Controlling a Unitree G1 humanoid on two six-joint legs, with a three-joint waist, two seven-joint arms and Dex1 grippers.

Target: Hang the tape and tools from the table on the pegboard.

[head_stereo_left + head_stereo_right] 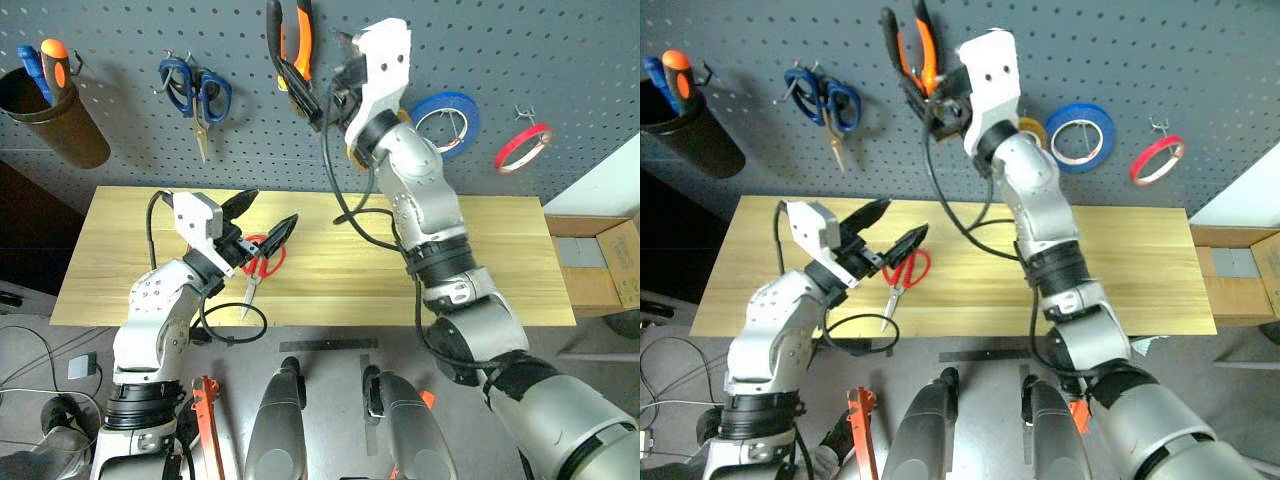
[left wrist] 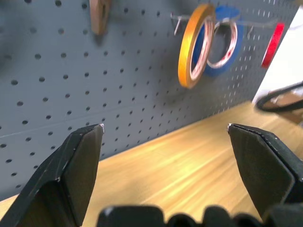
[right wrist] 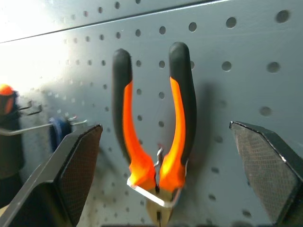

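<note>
Against the grey pegboard (image 1: 120, 40) the pliers (image 1: 296, 50) hang handles-up before the right gripper (image 3: 165, 161) — jaws apart, empty — while the scissors (image 1: 258, 268) lie on the tabletop (image 1: 330, 270), blades toward the robot, just beneath the nearer left gripper (image 1: 268, 222), jaws apart.

Head views down, pegboard (image 1: 120, 40) shared

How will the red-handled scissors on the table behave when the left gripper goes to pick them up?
The red-handled scissors lie flat on the table, so they probably won't roll but may slide when nudged. The metal blades look thin and smooth, likely slippery; the handle loops seem the safer grip. The pivot may let the blades swing open once lifted. The left gripper is open above them.
</note>
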